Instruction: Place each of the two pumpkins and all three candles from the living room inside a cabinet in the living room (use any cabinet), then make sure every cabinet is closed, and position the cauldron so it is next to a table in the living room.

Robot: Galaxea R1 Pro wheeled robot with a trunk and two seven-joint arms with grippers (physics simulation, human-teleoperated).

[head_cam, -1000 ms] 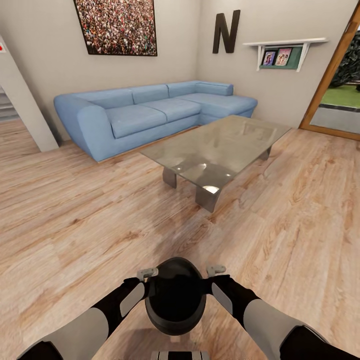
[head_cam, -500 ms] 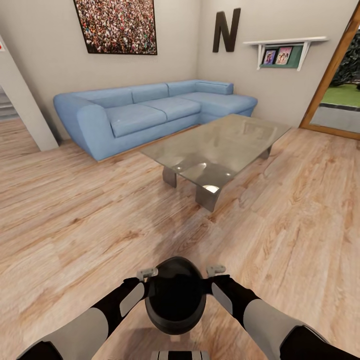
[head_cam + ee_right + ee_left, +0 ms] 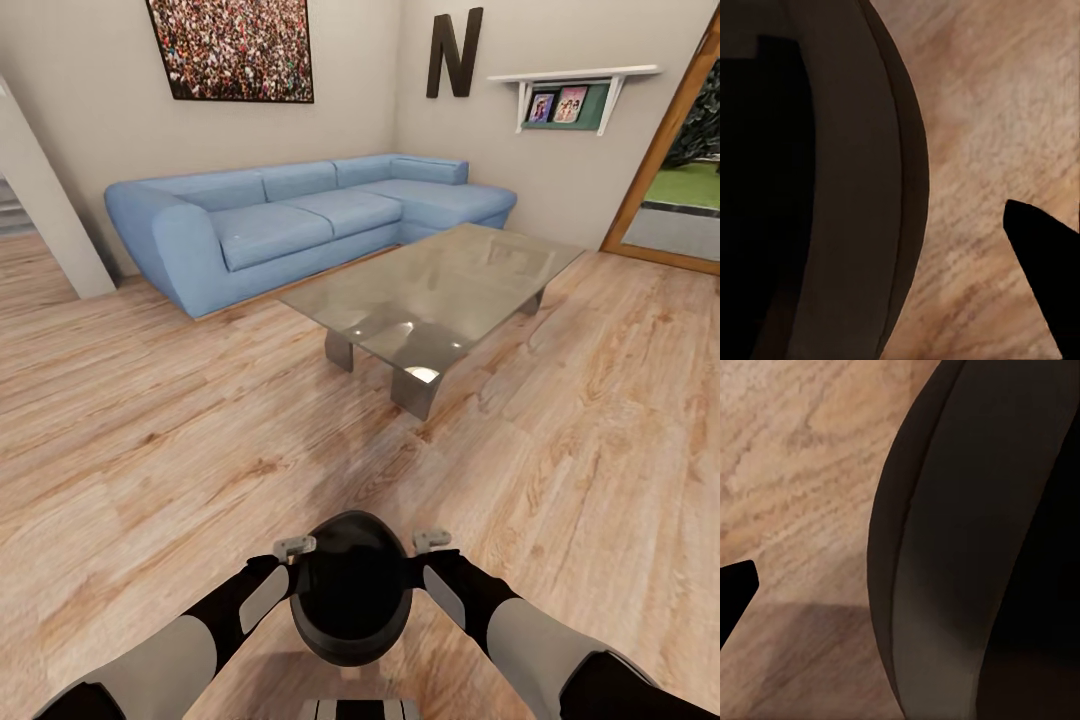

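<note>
View has crept forward a touch since a second ago: sofa (image 3: 300, 225) and table (image 3: 440, 295) sit slightly nearer; that's camera, not the things. I'm carrying the cauldron (image 3: 350, 590) low in front, left gripper (image 3: 296, 548) and right gripper (image 3: 430, 541) pressed on opposite sides of its belly; whether the fingers are spread, I cannot tell. Cauldron-to-table step underway, I judge. Next: keep driving, set it on the tabletop.

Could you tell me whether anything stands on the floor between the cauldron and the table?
Nothing visible does. The cauldron, held between both arms, faces bare plank floor up to the glass table; the sofa sits beyond it.
</note>
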